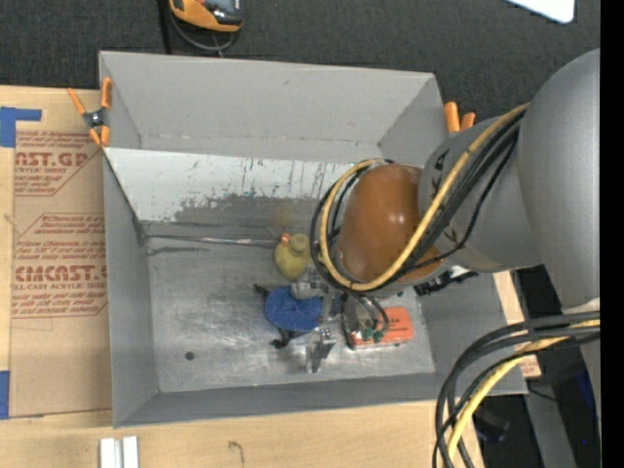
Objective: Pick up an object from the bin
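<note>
My gripper (325, 339) is low in the bin, near the front wall at the middle right, partly hidden under the arm's orange cover. Just to its left lies a blue, crumpled-looking thing (290, 309) with a thin black part sticking out near it; the gripper is right beside it, and I cannot tell whether they touch. An orange-red flat thing (393, 331) with a green spot lies just to the gripper's right. Further back, a small yellowish pear-shaped thing (291, 255) with an orange tip rests by the bin's back slope.
The arm comes in from the right and covers the bin's right part. The bin floor to the left is bare grey metal, with sloping walls on all sides.
</note>
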Controlling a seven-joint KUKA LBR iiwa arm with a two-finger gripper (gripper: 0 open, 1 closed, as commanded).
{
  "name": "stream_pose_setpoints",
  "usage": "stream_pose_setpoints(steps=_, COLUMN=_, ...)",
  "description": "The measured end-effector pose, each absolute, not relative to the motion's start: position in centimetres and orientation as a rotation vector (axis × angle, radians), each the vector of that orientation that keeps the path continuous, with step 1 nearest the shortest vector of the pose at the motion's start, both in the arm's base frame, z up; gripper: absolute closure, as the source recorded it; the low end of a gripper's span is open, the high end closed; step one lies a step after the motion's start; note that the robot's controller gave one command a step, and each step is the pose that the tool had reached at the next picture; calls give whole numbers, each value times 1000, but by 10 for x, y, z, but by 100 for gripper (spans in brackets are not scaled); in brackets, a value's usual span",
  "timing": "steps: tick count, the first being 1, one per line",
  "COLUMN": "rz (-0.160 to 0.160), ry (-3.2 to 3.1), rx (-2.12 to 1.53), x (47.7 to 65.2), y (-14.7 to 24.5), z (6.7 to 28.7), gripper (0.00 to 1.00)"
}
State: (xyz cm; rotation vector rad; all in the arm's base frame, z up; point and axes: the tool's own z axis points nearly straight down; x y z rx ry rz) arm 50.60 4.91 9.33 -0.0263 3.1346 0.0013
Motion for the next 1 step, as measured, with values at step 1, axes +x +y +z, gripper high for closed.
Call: stream_pose_setpoints(steps=1, rz=2, ry=3129, rx=-59, x=517, y=51, z=74, gripper=0)
